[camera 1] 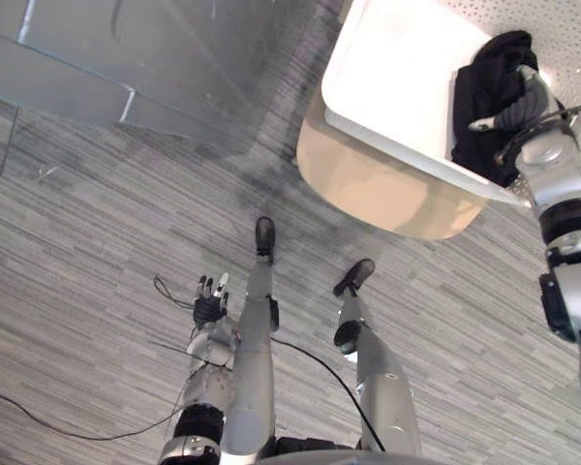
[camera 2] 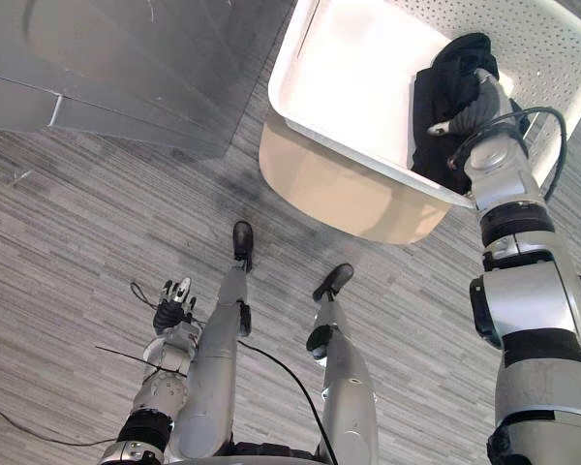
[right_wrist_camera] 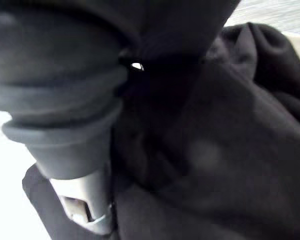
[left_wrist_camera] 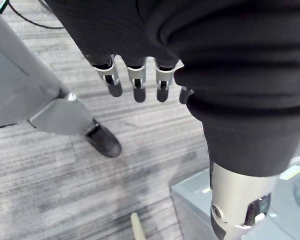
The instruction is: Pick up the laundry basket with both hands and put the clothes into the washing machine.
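Right hand [camera 1: 526, 103] lying on black clothes [camera 1: 484, 87] inside white basket [camera 1: 387, 68], upper right of frame. Fingers buried in cloth, so cannot tell whether gripping. Clothes heap running top-to-bottom right under hand. Left hand [camera 1: 210, 302] hanging lower left, fingers straight, well apart from basket. Right arm nearer.

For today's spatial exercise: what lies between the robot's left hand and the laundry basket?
Bare grey floor separates left hand and laundry basket, shown in left eye view.
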`<state>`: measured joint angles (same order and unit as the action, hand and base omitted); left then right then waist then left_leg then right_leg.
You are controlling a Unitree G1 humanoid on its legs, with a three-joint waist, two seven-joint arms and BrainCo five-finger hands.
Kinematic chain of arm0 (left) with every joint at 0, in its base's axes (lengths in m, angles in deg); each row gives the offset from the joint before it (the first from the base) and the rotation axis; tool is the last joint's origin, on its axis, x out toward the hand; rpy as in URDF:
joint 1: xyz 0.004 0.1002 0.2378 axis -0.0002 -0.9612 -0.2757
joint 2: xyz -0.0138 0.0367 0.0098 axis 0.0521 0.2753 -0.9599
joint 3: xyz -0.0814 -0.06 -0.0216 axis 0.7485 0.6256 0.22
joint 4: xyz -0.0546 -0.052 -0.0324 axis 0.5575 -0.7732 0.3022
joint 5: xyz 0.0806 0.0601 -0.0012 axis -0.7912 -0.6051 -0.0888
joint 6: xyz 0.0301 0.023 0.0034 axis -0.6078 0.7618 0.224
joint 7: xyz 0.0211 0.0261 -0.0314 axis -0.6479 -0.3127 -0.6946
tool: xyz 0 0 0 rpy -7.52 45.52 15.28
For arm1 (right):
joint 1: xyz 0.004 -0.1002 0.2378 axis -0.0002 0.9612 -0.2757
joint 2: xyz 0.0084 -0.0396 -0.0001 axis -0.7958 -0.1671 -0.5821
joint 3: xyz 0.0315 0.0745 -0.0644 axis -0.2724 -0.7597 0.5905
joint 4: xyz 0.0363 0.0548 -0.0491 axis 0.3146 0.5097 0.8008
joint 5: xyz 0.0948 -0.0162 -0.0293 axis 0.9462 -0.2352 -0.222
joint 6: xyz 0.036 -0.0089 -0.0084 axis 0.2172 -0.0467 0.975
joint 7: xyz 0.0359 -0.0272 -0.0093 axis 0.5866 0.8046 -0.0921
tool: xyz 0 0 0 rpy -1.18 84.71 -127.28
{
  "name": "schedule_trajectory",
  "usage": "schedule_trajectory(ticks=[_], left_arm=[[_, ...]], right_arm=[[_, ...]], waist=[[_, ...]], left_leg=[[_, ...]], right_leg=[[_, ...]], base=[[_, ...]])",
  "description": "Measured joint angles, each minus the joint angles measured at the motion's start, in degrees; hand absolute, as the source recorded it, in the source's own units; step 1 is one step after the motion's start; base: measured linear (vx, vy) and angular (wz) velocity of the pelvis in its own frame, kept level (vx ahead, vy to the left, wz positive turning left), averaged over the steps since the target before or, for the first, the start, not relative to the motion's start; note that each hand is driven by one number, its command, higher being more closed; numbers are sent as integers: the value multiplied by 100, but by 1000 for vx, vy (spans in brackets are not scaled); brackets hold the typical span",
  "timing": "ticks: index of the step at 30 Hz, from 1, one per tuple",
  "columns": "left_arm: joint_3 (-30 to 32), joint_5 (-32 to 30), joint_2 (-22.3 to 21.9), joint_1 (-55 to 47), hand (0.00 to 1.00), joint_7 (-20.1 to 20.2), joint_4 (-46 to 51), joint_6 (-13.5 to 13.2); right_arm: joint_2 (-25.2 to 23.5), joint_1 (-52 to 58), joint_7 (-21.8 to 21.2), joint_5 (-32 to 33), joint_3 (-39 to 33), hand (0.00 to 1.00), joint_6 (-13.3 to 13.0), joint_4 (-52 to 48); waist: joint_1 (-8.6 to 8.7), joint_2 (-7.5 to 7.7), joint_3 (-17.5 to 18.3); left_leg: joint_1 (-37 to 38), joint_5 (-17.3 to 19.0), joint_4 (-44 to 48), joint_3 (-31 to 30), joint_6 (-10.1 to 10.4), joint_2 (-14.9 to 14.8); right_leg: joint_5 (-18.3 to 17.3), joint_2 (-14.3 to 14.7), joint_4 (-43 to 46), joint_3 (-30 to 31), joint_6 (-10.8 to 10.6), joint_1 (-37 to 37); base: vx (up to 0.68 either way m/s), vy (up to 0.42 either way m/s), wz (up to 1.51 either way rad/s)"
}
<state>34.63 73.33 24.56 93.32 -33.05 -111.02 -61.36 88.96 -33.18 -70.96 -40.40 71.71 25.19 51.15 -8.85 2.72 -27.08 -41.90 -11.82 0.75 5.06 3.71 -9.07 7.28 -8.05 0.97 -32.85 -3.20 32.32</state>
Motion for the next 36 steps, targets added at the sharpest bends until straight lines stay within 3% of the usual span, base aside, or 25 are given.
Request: schedule_trajectory(ticks=[8, 14, 20, 23, 25, 29, 34, 36], left_arm=[[-1, 195, -206, 0, 0, -4, 222, -14], [-1, 190, -225, -39, 0, -20, 327, -24], [-46, 56, -126, -281, 0, -23, 437, -17], [-216, -425, 77, -671, 0, -40, 676, -11], [-327, -670, 178, -857, 0, -62, 944, -20], [-1233, -1817, 774, -1468, 0, 36, 1866, -16], [-1766, -2326, 1155, -1761, 0, 456, 2936, -23], [-1798, -2365, 1238, -1756, 0, 544, 3432, -27]], right_arm=[[-45, 36, 137, 210, -69, 100, 12, 47], [-323, 376, 456, 375, -764, 100, 18, -679], [-352, 936, 884, 560, -1986, 100, 24, -1460], [-396, 1314, 983, 701, -2446, 100, 6, -1992], [-426, 1492, 1012, 779, -2552, 100, -16, -2317], [-581, 2173, 1139, 776, -2705, 100, -225, -3051], [-805, 2795, 1119, 676, -2703, 100, -382, -3764], [-895, 2913, 1084, 605, -2703, 100, -403, -4031]], waist=[[-154, -77, 12], [-156, -135, 16], [-76, -205, 106], [-84, -249, 496], [-83, -281, 563], [20, -322, 1142], [207, -337, 1676], [267, -375, 1720]], left_leg=[[4, 1, 198, 171, 1, -31], [265, 8, 424, 241, 5, -138], [1002, 22, 175, 234, 14, -199], [1298, 19, -8, 273, 18, -173], [1544, 8, -97, 314, 29, -164], [2059, -6, -294, 324, 33, -45], [2545, -3, -505, 310, 32, 37], [2796, -3, -600, 309, 31, 82]], right_leg=[[-1, -23, 49, 8, 2, -38], [-116, -3, 241, -10, 162, -309], [-584, -114, 903, -239, 198, -790], [-790, -230, 1201, -309, 184, -936], [-822, -241, 1202, -302, 159, -1134], [-952, -347, 1279, -215, 70, -1516], [-992, -338, 1102, -154, 3, -1939], [-997, -295, 1038, -142, -6, -2153]], base=[[46, 74, -2], [5, 20, -2], [-7, 12, 19], [4, -2, 20], [34, -34, 6], [88, -21, 7], [115, -6, 0], [66, 5, -1]])
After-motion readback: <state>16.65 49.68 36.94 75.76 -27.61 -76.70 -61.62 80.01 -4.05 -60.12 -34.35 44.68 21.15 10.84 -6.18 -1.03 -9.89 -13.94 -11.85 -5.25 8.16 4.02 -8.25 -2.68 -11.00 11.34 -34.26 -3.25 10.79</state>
